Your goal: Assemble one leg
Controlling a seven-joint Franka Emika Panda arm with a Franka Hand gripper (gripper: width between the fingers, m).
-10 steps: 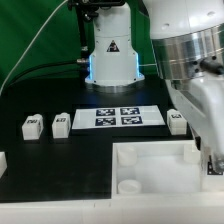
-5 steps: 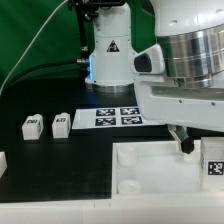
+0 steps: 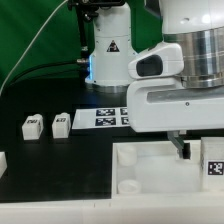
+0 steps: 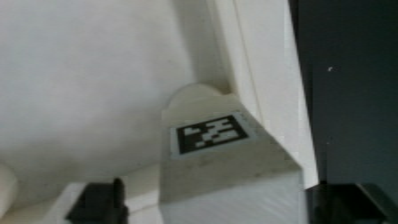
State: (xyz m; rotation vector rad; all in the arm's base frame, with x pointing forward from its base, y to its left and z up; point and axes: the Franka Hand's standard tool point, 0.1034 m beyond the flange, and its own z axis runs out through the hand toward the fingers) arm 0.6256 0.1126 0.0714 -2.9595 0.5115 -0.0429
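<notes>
One leg [image 3: 213,163], a small white block with a black-and-white tag, stands at the right end of the white tabletop [image 3: 150,172] in the exterior view. My gripper [image 3: 196,150] hangs just over it, with one dark finger [image 3: 185,148] beside it. In the wrist view the same leg [image 4: 214,133] lies between my two dark fingertips [image 4: 98,200], with a gap to each side. The gripper [image 4: 222,205] is open and holds nothing. Two more legs [image 3: 31,125] [image 3: 61,123] stand on the black table at the exterior view's left.
The marker board [image 3: 108,117] lies in front of the arm's base, partly covered by my arm. A white part [image 3: 2,160] shows at the exterior view's left edge. The tabletop has raised rims and round sockets [image 3: 128,186].
My gripper has turned in place over the tabletop's right end. It now hides the leg that stood beside the marker board. The tagged leg on the tabletop has come into sight.
</notes>
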